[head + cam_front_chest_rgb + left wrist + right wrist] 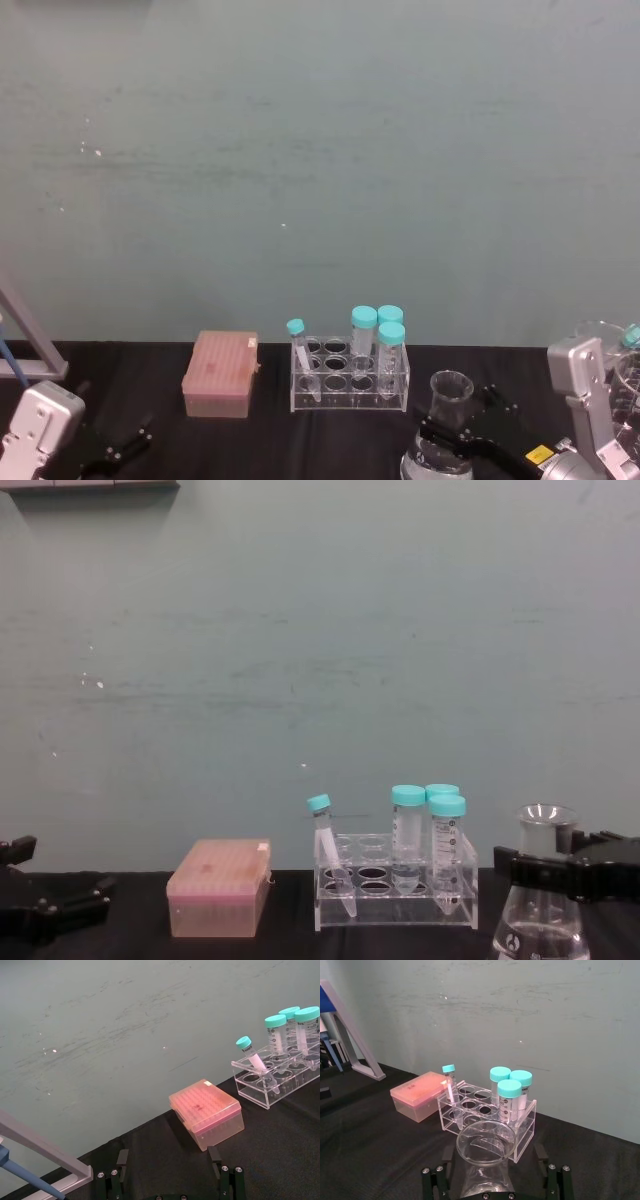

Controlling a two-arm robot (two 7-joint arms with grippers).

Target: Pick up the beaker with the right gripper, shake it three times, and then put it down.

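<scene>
The right gripper stands wide, one finger on either side of the neck of the single beaker; no squeeze on the glass shows. Just beyond its fingertips stands one clear rack holding four teal-capped tubes, three stout and one slim and tilted. Farther to its left lies one pink box. Left of that the left gripper is parked, fingers spread.

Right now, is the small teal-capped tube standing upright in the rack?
No, in the chest view the small tube leans with its cap toward the robot's left, in the clear rack.
</scene>
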